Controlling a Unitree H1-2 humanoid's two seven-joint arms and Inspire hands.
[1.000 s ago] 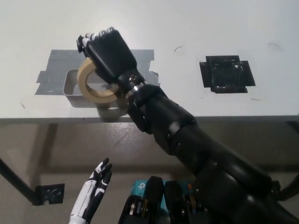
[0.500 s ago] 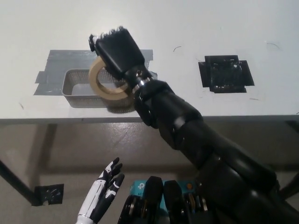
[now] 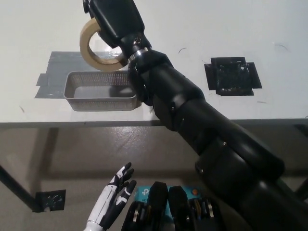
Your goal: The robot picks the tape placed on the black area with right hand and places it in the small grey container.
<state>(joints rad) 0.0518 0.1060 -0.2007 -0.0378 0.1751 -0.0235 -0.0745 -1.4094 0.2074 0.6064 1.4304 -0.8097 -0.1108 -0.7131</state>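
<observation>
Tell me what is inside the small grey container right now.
The small grey container looks empty: only its bare mesh floor shows. Its right end is hidden behind the black right arm. The tape hangs from the right hand above the container's back rim, not inside it.

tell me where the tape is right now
In the head view the tape hangs in the black right hand at upper left, above the far edge of the small grey container.

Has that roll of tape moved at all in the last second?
Yes. The tape, held in the black right hand, has gone mostly upward; it overlapped the grey container before and now hangs above its far rim.
</observation>
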